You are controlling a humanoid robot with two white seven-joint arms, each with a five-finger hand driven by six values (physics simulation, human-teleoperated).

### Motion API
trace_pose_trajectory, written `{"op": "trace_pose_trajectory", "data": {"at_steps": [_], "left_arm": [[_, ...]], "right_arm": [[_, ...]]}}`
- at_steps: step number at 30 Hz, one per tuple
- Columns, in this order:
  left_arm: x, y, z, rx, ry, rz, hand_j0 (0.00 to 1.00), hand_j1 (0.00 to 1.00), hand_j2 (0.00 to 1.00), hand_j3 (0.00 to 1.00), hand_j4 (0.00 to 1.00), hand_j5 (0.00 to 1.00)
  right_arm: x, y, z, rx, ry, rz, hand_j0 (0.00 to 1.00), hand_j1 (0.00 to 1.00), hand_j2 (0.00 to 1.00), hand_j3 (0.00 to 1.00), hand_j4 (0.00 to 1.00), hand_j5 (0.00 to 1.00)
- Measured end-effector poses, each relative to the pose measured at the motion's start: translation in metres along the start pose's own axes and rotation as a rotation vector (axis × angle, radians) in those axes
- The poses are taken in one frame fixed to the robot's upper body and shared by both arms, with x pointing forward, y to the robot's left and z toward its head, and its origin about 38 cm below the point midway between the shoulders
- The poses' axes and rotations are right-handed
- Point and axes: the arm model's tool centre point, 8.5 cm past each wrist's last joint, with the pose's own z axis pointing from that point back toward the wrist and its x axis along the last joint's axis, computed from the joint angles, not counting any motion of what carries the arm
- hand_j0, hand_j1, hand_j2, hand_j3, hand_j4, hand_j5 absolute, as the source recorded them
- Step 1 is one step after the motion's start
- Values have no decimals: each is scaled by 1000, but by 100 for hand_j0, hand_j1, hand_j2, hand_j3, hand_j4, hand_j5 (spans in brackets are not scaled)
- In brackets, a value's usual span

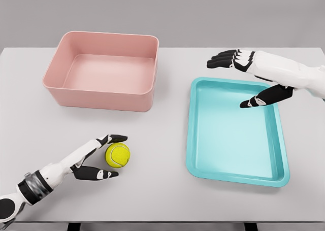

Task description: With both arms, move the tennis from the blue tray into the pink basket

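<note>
1. Head view, looking down on a big pale table (167,200) with a plain gray wall behind.
2. Near the bottom left: a yellow-green tennis ball (118,155), sitting on the table, not in the tray and not in the basket.
3. Around the ball: the left hand (96,162), reaching in from the bottom left corner on a white arm.
4. Black fingers (116,138) over the top of the ball, black thumb (99,174) below it, ball between them like in a wide letter C.
5. Hand open quite wide; touching the ball or just beside it, hard to tell. No firm grip seen.
6. Up and behind the ball: a pink basket (101,96), at the top left of the table, with tall walls and a bare pink floor inside.
7. Basket well apart from the ball, with bare table between them.
8. On the right side: a blue tray (195,139), flat and low, more of a blue-green color, with nothing lying in it.
9. Tray well apart from the basket, with a wide strip of table between.
10. Above the far end of the tray: the right hand (249,76), coming in from the right edge on a white arm.
11. Fingers stretched out straight toward the left, thumb pointing down and left over the tray, hand spread open and holding nothing.
12. Nothing standing between the ball and the basket.
</note>
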Motion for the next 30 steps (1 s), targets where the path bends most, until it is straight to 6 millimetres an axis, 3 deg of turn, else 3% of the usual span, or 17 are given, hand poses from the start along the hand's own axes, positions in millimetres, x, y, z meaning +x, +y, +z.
{"op": "trace_pose_trajectory", "data": {"at_steps": [4, 8, 17, 30], "left_arm": [[1, 0, 0, -1, -3, 0, 57, 57, 57, 57, 57, 57], [2, 1, -1, 0, -9, -4, 52, 52, 52, 52, 52, 52], [25, 23, -18, 20, -92, -55, 52, 52, 52, 52, 52, 52], [42, 34, -23, 26, -201, -92, 49, 49, 49, 49, 49, 49]], "right_arm": [[0, 0, 0, 0, 0, -1, 100, 100, 100, 100, 100, 100], [0, 0, 0, 0, 0, -1, 100, 100, 100, 100, 100, 100], [0, -1, 0, -1, 1, 0, 100, 100, 100, 100, 100, 100], [0, -2, 0, -2, 6, -1, 100, 100, 100, 100, 100, 100]]}}
